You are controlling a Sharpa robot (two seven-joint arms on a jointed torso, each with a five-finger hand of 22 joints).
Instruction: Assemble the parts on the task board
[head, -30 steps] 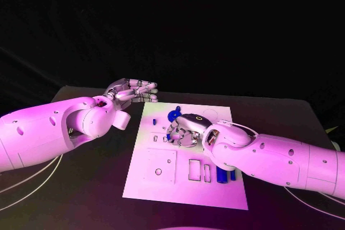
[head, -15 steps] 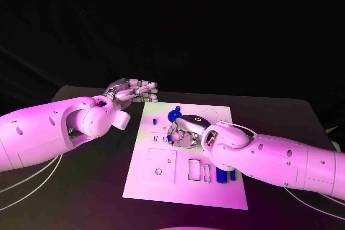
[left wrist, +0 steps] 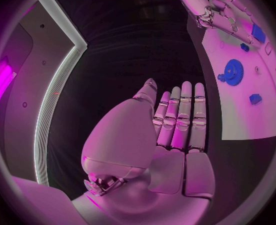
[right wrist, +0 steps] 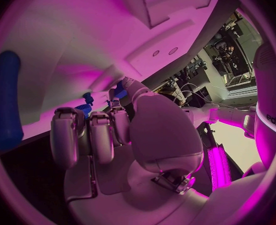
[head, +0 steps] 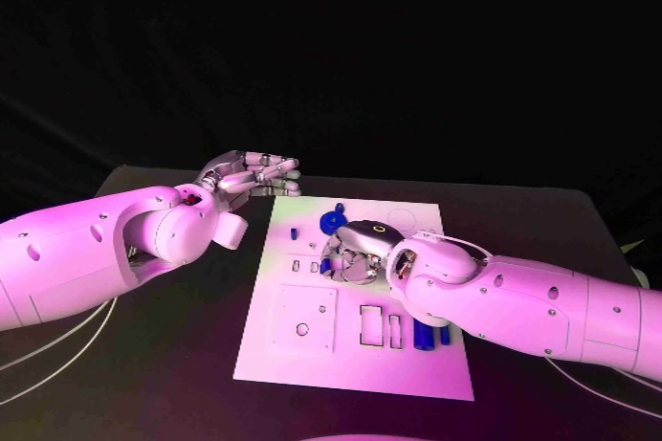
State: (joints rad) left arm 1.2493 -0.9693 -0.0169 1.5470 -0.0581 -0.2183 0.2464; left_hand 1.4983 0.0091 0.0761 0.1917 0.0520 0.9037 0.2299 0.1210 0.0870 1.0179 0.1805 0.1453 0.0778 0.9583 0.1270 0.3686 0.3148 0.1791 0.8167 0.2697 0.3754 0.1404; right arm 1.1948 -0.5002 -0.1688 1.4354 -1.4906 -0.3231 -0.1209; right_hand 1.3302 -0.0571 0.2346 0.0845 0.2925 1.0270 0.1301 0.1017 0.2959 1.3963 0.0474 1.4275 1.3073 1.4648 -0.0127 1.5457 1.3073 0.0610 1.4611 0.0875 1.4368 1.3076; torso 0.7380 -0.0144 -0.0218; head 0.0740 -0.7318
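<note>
right hand (head: 362, 252): over the middle of the task board (head: 297, 360); against a second ago it has crept slightly toward the left with its arm, hardly more. its fingers (right wrist: 91, 135) are curled together, and the wrist view shows a small blue part (right wrist: 118, 91) at their tips. i cannot tell whether it is pinched or only touched.
left hand (head: 252, 175): unchanged, raised off the board's far left corner, fingers (left wrist: 182, 115) straight and side by side, holding nothing.
parts: blue gear (head: 336, 218) on the far half of the board, blue pieces (head: 430, 335) at its near right, both unmoved.
meaning: probably a small adjustment while seating one part; most of the assembly looks undone.
</note>
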